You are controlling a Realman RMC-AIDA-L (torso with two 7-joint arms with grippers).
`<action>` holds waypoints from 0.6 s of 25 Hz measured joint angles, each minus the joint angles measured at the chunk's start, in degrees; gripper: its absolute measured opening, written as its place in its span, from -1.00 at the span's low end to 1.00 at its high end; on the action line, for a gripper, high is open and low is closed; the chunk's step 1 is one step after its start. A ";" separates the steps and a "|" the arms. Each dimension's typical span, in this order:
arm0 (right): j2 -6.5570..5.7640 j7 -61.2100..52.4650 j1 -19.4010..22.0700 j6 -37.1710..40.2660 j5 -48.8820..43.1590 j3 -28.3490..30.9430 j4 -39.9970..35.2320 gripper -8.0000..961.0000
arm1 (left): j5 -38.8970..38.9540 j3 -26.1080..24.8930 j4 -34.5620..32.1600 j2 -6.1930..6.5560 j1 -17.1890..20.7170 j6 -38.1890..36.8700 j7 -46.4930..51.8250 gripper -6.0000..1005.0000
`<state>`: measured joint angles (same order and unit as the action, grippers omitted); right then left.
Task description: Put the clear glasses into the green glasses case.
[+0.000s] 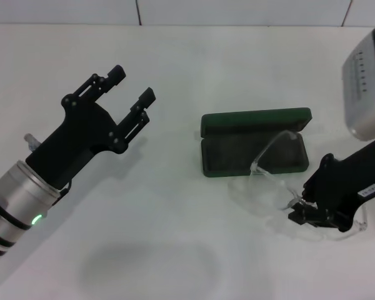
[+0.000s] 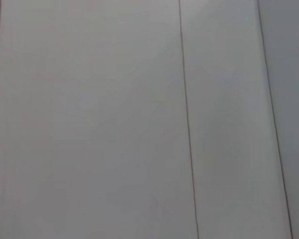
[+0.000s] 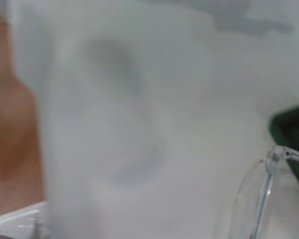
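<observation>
The green glasses case [image 1: 255, 142] lies open on the white counter [image 1: 175, 250], toward the robot's right of centre. Its lid stands up along the far edge and its dark-lined tray faces up, nearer the robot.

The clear glasses [image 1: 269, 181] are at the near right corner of the case. One clear arm reaches up over the tray's right part, while the lens hangs in front of the case's near edge, over the counter. The right gripper [image 1: 300, 211] is closed on the glasses at their middle, by the bridge, and another clear part sticks out past the gripper on the robot's right. In the right wrist view, a clear arm and the curved lens edge [image 3: 261, 199] show beside a dark green corner of the case [image 3: 294, 134].

The left gripper [image 1: 132, 94] is held above the counter well to the left of the case, its fingers spread apart and holding nothing. The left wrist view shows only pale panelled surface.
</observation>
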<state>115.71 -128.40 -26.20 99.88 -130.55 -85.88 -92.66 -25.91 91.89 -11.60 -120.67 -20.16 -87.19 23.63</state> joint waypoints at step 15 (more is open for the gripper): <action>0.11 34.99 6.05 4.72 26.51 17.35 11.06 -0.72 | 13.22 0.13 2.23 -0.09 1.34 -5.07 -0.52 0.20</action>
<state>115.83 -93.41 -20.15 104.60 -104.05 -68.53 -81.60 -12.70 92.03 -9.37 -120.76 -18.81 -92.26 23.11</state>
